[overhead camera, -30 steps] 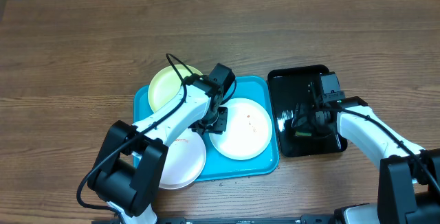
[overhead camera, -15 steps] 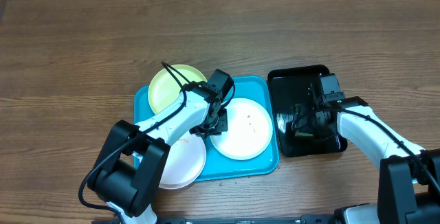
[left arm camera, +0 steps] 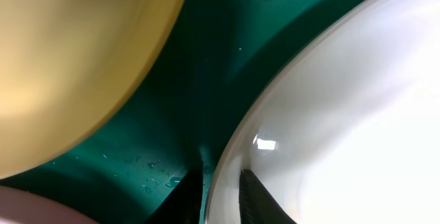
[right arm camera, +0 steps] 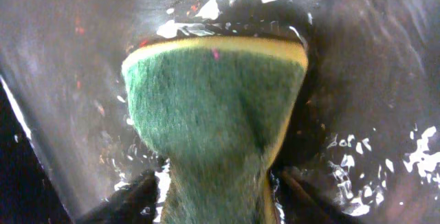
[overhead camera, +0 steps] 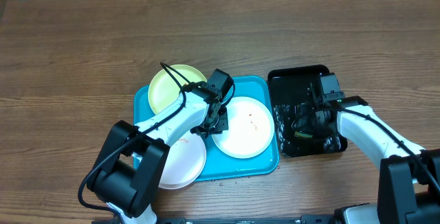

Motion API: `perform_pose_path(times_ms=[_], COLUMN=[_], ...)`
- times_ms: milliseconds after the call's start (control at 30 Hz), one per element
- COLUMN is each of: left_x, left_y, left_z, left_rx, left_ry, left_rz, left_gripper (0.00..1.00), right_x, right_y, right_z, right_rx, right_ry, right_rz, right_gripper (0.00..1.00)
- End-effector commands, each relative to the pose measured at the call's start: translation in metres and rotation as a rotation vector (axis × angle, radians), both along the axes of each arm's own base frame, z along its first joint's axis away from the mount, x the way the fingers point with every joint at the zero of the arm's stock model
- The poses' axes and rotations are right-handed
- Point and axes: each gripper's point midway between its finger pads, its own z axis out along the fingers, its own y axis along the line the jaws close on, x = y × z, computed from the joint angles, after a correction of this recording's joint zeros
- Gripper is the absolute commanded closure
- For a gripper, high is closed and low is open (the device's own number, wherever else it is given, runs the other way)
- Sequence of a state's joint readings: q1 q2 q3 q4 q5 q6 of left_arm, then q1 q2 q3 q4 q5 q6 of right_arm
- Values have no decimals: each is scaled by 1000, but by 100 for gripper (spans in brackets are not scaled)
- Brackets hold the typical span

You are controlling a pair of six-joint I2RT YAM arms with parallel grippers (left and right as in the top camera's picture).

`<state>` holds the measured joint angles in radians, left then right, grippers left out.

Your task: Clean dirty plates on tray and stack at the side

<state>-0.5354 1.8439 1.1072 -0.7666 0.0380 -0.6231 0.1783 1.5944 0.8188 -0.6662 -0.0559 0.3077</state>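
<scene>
The turquoise tray (overhead camera: 148, 99) holds three plates. The pale yellow-green plate (overhead camera: 166, 86) lies at its back left, a white plate (overhead camera: 180, 163) at its front left, and a white plate with small orange specks (overhead camera: 243, 129) at its right. My left gripper (overhead camera: 213, 119) is closing on the left rim of the right white plate (left arm camera: 330, 114), one finger under and one over the rim (left arm camera: 220, 193). My right gripper (overhead camera: 304, 123) is shut on a green and yellow sponge (right arm camera: 213, 114) and presses it on the wet black tray (overhead camera: 295, 80).
The black glossy tray stands right of the turquoise tray, with water and foam on it (right arm camera: 357, 162). Bare wooden table (overhead camera: 69, 59) lies to the left and behind. A black cable (overhead camera: 172, 73) arches over the yellow-green plate.
My left gripper has moved slightly down and partly closed on the right white plate's rim, and the plate has shifted a little. My right gripper stays on the black tray with the sponge.
</scene>
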Motion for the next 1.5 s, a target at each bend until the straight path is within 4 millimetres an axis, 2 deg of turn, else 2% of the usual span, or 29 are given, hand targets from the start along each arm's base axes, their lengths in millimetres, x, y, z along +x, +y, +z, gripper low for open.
perform_pose_path(times_ms=[0,167,267,467,500,567,600,633,733,833,900,933,1000,1233,1433,1467], left_x=[-8,-8,-9,-7,-7,-7,-7,-6,-6,-7,-8,-8,-9,-9,-9,-8], left_y=[8,8,9,8,8,9,9,11,15,16,16,16,16,16,16,16], left_z=[-11,-12,-14,-16,-16,-16,-16,-16,-16,-16,-16,-16,-16,-16,-16,-16], left_rx=[38,38,37,33,32,34,38,46,68,73,73,73,74,73,73,74], left_ry=[21,19,18,6,6,6,6,3,-2,2,4,4,10,8,8,8], left_rz=[8,8,13,32,34,34,34,35,36,35,35,35,35,35,36,36], left_gripper=[78,79,79,85,86,94,96,96,96,94,89,95,96,96,96,96], right_x=[21,27,29,26,25,22,22,23,29,33,34,33,31,28,24,23], right_y=[7,-10,-10,-2,-2,-3,-3,-3,-2,-1,-1,-1,-1,-2,-3,-3], right_z=[18,18,18,11,9,6,6,8,23,54,73,79,86,67,29,23], right_rx=[15,-78,-82,-43,-43,-45,-45,-44,-45,-48,-49,-50,-50,-52,-45,-43], right_ry=[-54,-81,-91,-95,-93,-90,-89,-92,-90,-77,-72,-70,-70,-54,-95,-103], right_rz=[8,-10,-13,-2,-2,-2,-2,-2,-1,3,2,2,2,3,1,1], right_gripper=[35,32,33,47,53,72,92,96,96,96,96,96,96,96,96,91])
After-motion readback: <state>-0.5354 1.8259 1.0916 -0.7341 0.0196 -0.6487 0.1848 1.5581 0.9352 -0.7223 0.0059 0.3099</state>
